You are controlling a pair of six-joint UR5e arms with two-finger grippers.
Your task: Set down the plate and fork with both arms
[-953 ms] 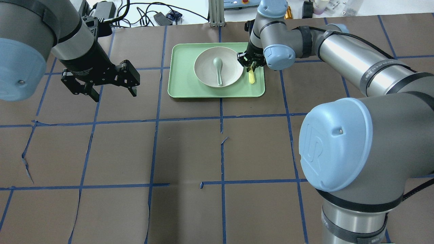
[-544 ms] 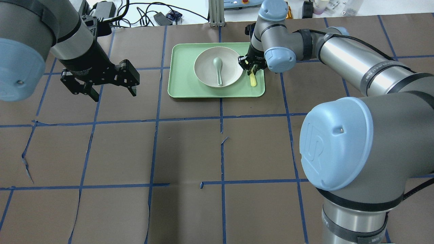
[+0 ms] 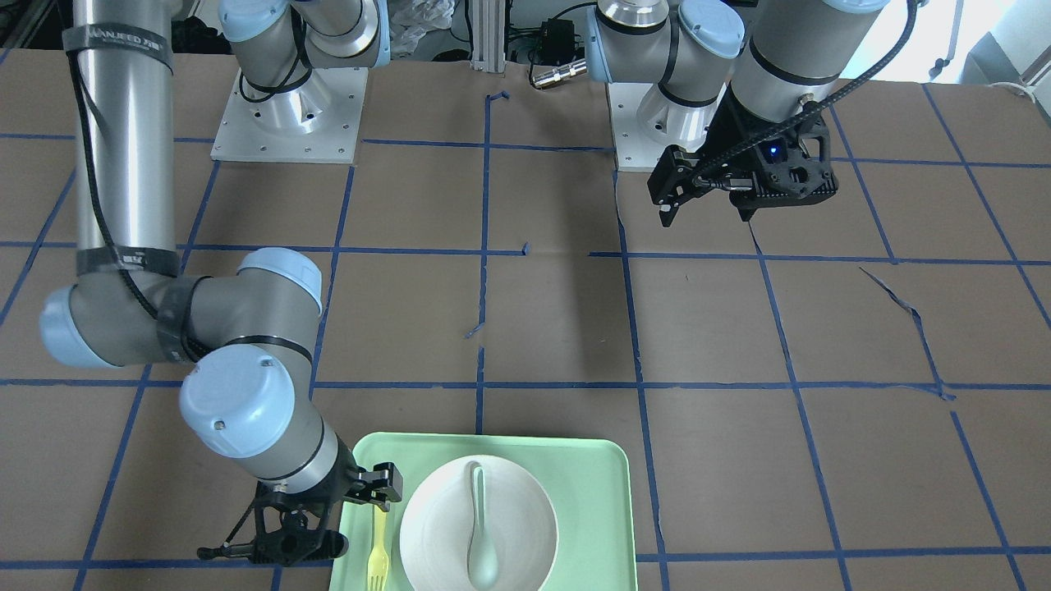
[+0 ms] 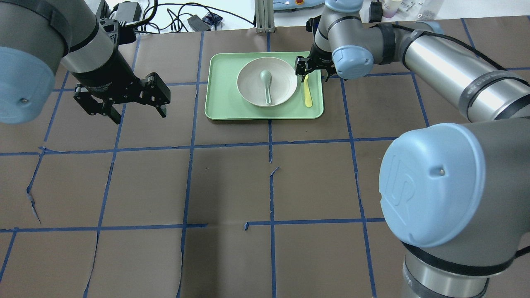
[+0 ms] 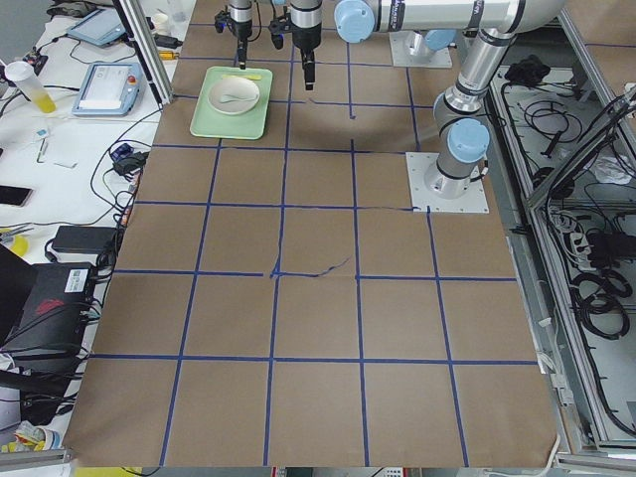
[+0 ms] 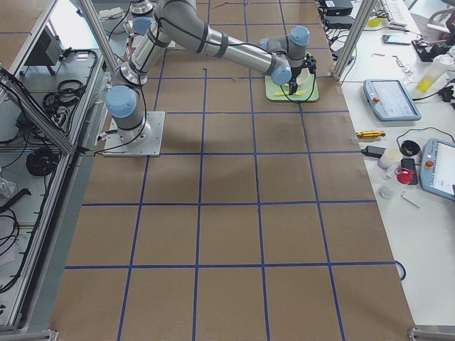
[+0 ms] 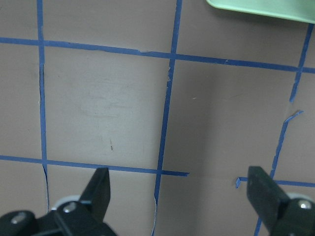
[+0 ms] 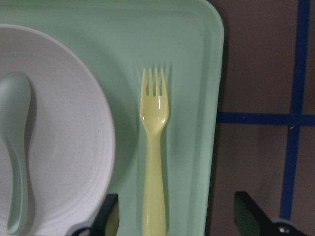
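Right gripper [image 4: 311, 73], jaws spread and empty, over the far right corner of the tray [image 4: 219, 103]. The fork [image 4: 307, 94] lies flat on the tray, just right of the plate [image 4: 248, 89], which holds a spoon [image 4: 267, 85]. Left gripper [image 4: 138, 111], jaws spread, hangs well left of the tray.

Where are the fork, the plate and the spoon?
fork [image 8: 154, 152]: right wrist view, on the middle of its handle.
plate [image 4: 285, 82]: overhead view, on bare inner surface right of the spoon.
spoon [image 4: 265, 76]: overhead view, on its bowl.
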